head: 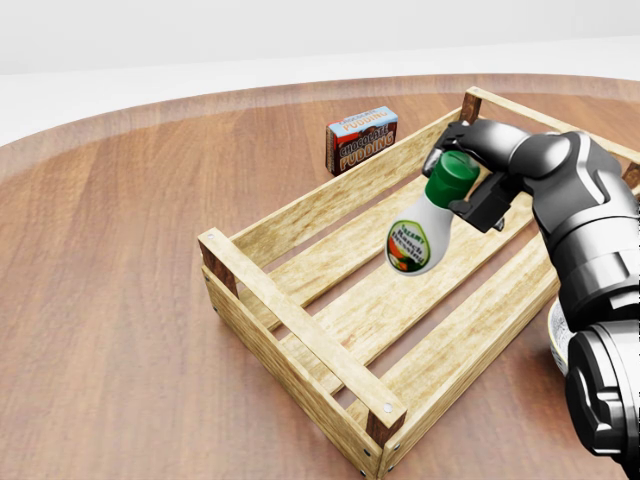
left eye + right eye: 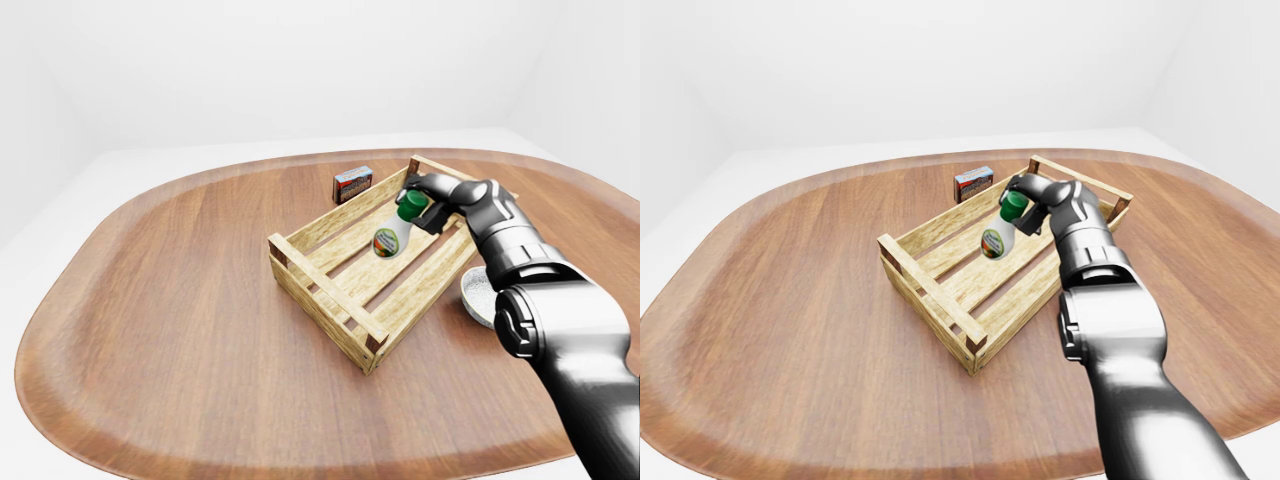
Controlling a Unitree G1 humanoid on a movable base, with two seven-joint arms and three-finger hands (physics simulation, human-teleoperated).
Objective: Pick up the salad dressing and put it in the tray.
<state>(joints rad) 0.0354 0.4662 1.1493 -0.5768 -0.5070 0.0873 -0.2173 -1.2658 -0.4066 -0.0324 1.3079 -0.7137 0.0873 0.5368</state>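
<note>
The salad dressing (image 1: 420, 235) is a white bottle with a green cap and a round label. My right hand (image 1: 462, 182) is shut round its cap and neck and holds it tilted, base pointing down and left, over the slatted floor of the wooden crate tray (image 1: 290, 320). The bottle hangs inside the tray's outline, toward its upper right end. I cannot tell whether its base touches the slats. The same grip shows in the left-eye view (image 2: 420, 208). My left hand is not in any view.
A chocolate pudding box (image 1: 362, 138) stands on the round wooden table (image 2: 160, 300) just beyond the tray's upper left side. A pale bowl (image 2: 477, 292) sits against the tray's right side, partly hidden by my right forearm.
</note>
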